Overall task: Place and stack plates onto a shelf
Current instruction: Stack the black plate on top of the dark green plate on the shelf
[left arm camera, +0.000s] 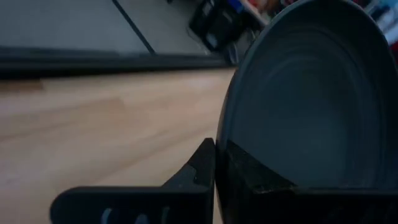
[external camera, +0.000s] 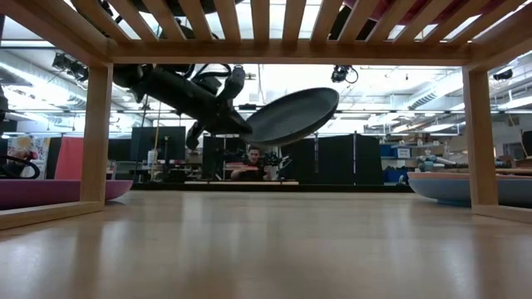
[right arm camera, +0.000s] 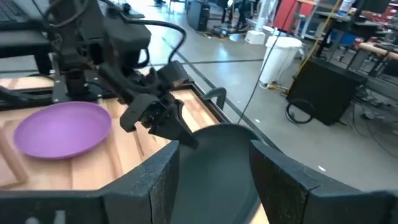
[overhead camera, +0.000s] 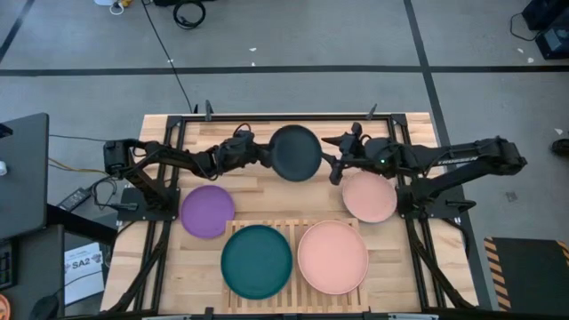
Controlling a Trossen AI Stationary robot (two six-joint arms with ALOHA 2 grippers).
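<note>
My left gripper is shut on the dark grey plate, which hangs in the air over the far middle of the table and shows tilted in the low view. My right gripper is open just right of that plate; in the right wrist view its fingers stand either side of the plate's right edge, and I see no touch. A teal plate and a pink plate lie flat on the slatted shelf. A purple plate and a pale pink plate rest on the tabletop. My left gripper pinches the dark grey plate's rim at its left edge, with one finger on the inner face and one on the underside. It comes roughly level from the table's left. The plate is lifted clear and tilted, its free right edge higher.
The shelf stands on wooden legs at the table's near edge, and both its places hold a plate. Dark arm frames flank the table on the left and right. A person sits in the room beyond the table.
</note>
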